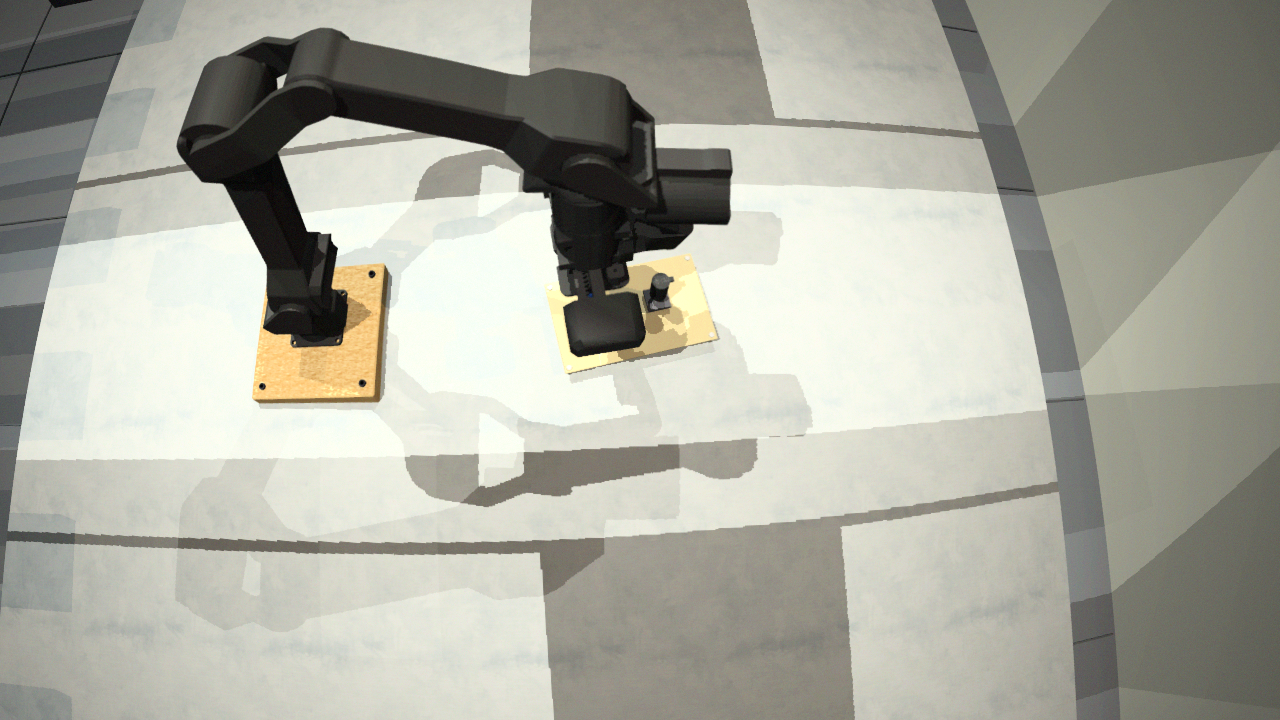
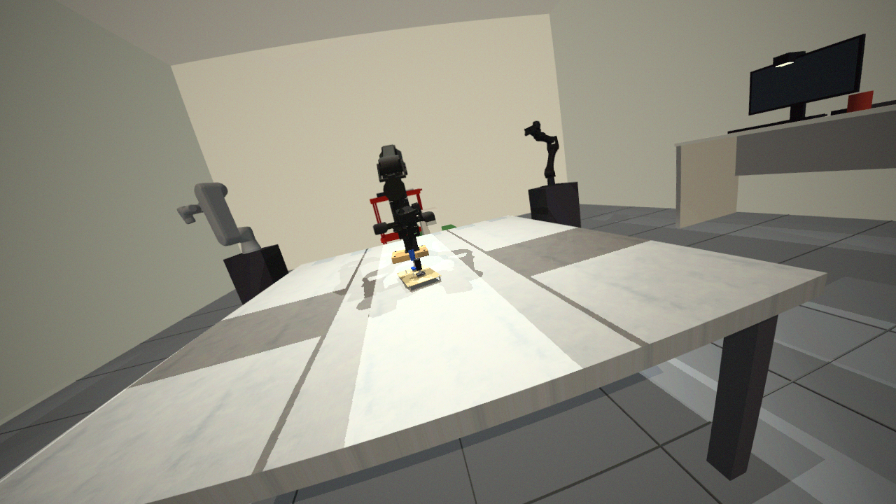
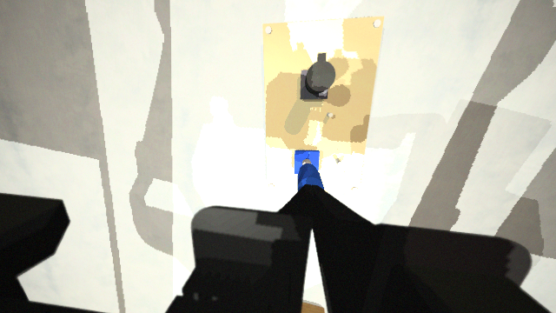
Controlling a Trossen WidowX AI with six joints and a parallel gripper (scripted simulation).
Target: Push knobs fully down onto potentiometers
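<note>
The yellow circuit board stands on the table. Its blue potentiometer carries a tall blue knob; a bit of pale shaft shows between them in the wrist view. The blue knob is hidden in the top view. The black potentiometer carries a black knob with a side pointer, its top standing well above the base. My gripper is shut with nothing between its fingers. Its tips overlap the blue knob's top end in the wrist view; contact cannot be told.
Small pale parts stand on the board beside the potentiometers. The arm's wooden base plate is left of the board in the top view. Arm shadows fall across the table. Other robots on pedestals stand beyond the table.
</note>
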